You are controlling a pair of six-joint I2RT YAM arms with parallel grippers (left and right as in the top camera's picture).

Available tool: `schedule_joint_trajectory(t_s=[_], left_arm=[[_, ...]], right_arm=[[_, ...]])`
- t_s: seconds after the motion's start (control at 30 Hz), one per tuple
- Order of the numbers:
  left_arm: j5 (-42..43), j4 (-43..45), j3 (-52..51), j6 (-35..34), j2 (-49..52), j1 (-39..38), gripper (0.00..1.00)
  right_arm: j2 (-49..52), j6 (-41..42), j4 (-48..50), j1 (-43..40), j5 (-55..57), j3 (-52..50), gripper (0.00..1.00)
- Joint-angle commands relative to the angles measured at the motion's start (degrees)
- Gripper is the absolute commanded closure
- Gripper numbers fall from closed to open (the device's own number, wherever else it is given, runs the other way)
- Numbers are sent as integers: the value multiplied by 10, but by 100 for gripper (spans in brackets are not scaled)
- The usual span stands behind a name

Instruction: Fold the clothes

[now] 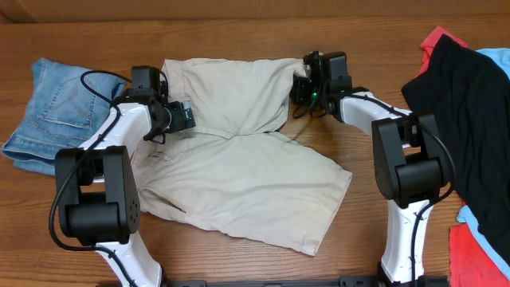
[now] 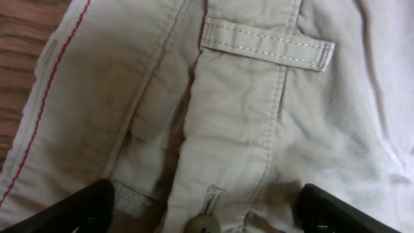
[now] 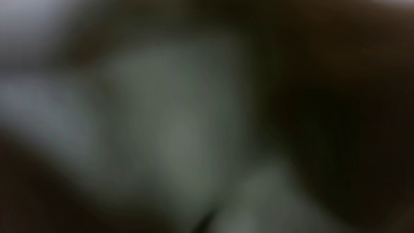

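1. We count two claws, one pair of khaki shorts, one denim garment at the left, and a black garment, red cloth and light blue cloth heaped at the right edge.
2. The shorts lie mid-frame on the table. The left gripper sits over their left waistband, fingers spread wide. The right gripper meets their upper right corner; its view is blurred, but it is closed on the cloth.
3. The shorts are pale and creased, with a belt loop, a button and a red stitch line.
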Motion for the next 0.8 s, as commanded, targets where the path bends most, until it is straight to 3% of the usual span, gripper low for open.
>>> schedule_joint_trajectory(t_s=[0.0, 0.03, 0.07, 0.17, 0.2, 0.47, 0.7, 0.77], left_arm=[[-6, -7, 5, 4, 4, 3, 7], [-6, -7, 5, 4, 4, 3, 10], [-6, -7, 5, 4, 4, 3, 19], [-6, -7, 5, 5, 4, 3, 74], [-6, -7, 5, 5, 4, 3, 85], [-6, -3, 5, 4, 4, 3, 94], [-7, -6, 5, 5, 4, 3, 95], [-7, -7, 4, 5, 4, 3, 95]], right_arm=[[8, 2, -19, -2, 3, -3, 96], [3, 2, -30, -7, 3, -3, 96], [-12, 2, -56, -17, 5, -3, 96], [-57, 5, -123, -39, 40, -3, 96], [-69, 5, -140, -43, 54, -3, 96], [-198, 5, -332, -68, 136, -3, 96], [-210, 5, -455, -68, 159, -3, 96], [-210, 5, -511, -68, 179, -3, 91]])
